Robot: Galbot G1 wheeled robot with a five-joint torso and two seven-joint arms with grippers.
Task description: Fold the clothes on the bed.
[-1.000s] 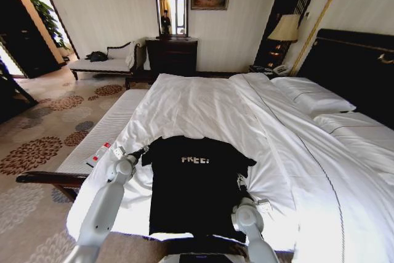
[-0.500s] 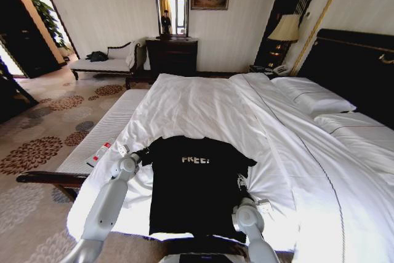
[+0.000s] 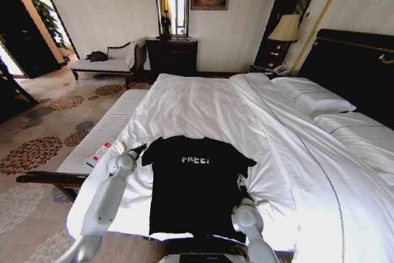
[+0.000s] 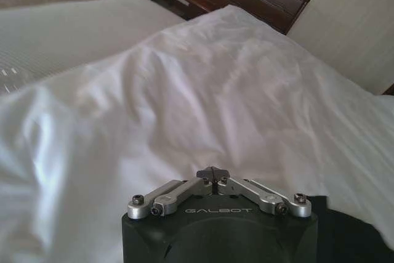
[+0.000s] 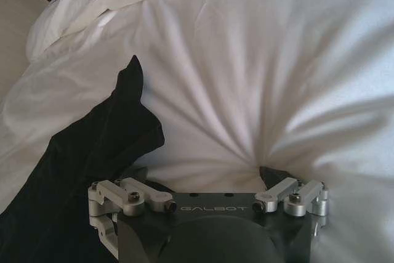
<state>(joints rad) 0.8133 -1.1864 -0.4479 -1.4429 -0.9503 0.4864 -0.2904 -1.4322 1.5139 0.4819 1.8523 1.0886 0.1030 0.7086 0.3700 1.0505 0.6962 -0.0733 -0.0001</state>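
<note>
black T-shirt [image 3: 194, 183] flat on white bed [image 3: 203, 109], left gripper [image 3: 140, 149] fingers together at its left sleeve, right gripper [image 3: 241, 183] — fingers spread wide — at its right edge

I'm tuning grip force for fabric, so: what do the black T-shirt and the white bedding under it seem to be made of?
The T-shirt looks like soft, matte knit fabric, probably cotton: it lies limp and flat, and its sleeve flops in loose folds. The bedding on the bed looks like smooth woven cloth with a faint sheen, likely cotton or a blend: it gathers into sharp radiating creases.
</note>
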